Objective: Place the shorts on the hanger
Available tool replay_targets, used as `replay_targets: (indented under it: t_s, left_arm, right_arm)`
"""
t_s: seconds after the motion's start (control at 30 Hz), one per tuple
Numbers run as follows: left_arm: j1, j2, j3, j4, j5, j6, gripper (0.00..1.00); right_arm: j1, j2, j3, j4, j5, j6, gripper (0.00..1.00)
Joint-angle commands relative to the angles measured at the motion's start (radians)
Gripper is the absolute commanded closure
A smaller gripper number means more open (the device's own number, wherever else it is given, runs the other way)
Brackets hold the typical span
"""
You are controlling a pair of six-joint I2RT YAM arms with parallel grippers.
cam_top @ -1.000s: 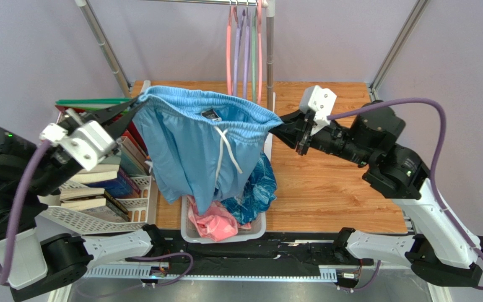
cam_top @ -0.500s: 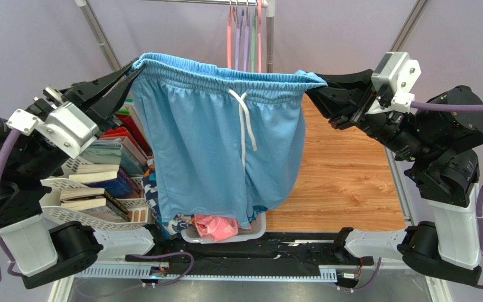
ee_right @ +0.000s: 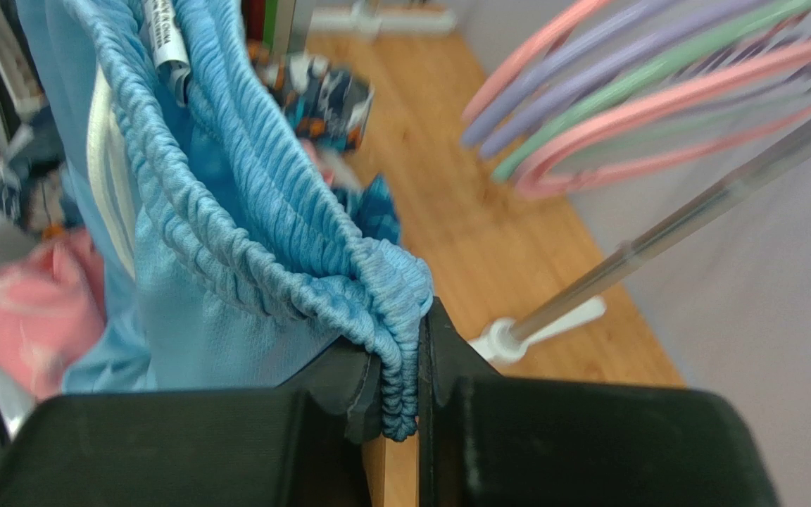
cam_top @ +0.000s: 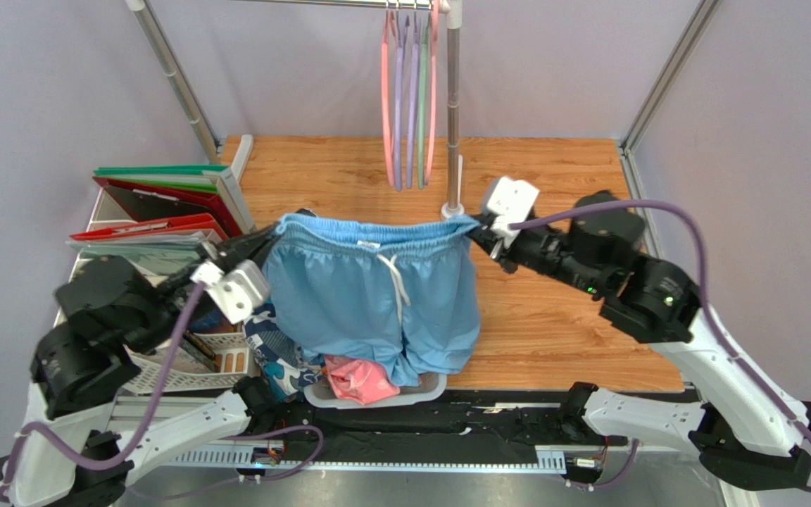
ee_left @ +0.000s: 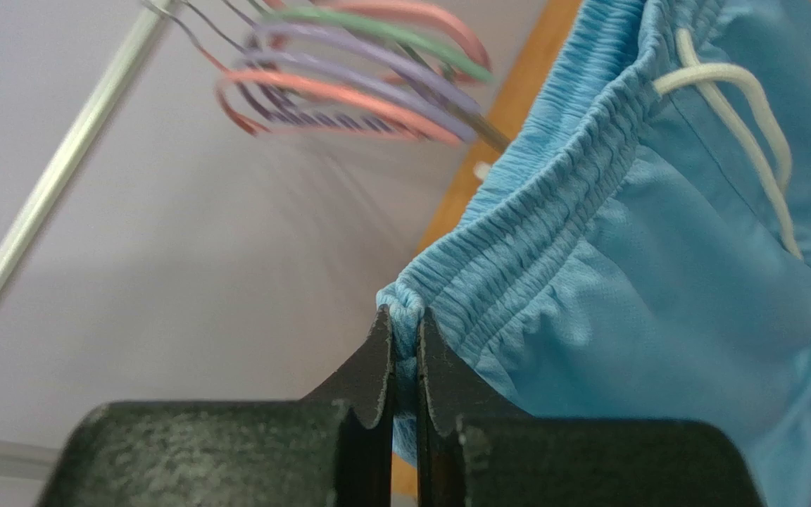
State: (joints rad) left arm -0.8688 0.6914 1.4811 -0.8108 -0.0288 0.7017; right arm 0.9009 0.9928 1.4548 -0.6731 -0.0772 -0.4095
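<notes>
- Fig. A, nearest my bases: a basket holds a pink garment, with a patterned garment at its left edge. The legs of the shorts hang down onto this pile. Whether the hems rest on it or only cover it from view, I cannot tell.
- Fig. B, my left claw: the fingers are pinched narrow on the left end of the waistband, with gathered elastic filling the slit between them.
- Fig. C, my right claw: it is likewise clamped on the right end of the waistband, with a fold of elastic bulging over the fingertips.
- Fig. D, the span between B and C: the waistband runs left to right above the table, drawn nearly level. The white drawstring dangles at mid-front. The shorts hang open-side up and touch no hanger.
- Fig. E, farthest: the hanger, salmon-pink, hangs from the rack beside the purple hangers and a grey-green hanger.
- Governing relation: the hanger lies beyond the waistband and above it, over its right half, well apart from the cloth. My right claw is the nearer one.
- The hangers appear edge-on, so their long axis seems to run at right angles to the waistband. In my judgement the coming move calls for lowering the shorts onto the basket and pile and letting go of them, and the later hanging for turning either the waistband or the hanger into line.
</notes>
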Motion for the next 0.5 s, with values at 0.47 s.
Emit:
replay_targets:
  t_s: [0.47]
  left_arm:
    - [0.007, -0.214, -0.756, -0.172, 0.128, -0.064, 0.96]
  right_arm:
    - [0.0, -0.045, -0.556, 0.004, -0.171, -0.252, 1.0]
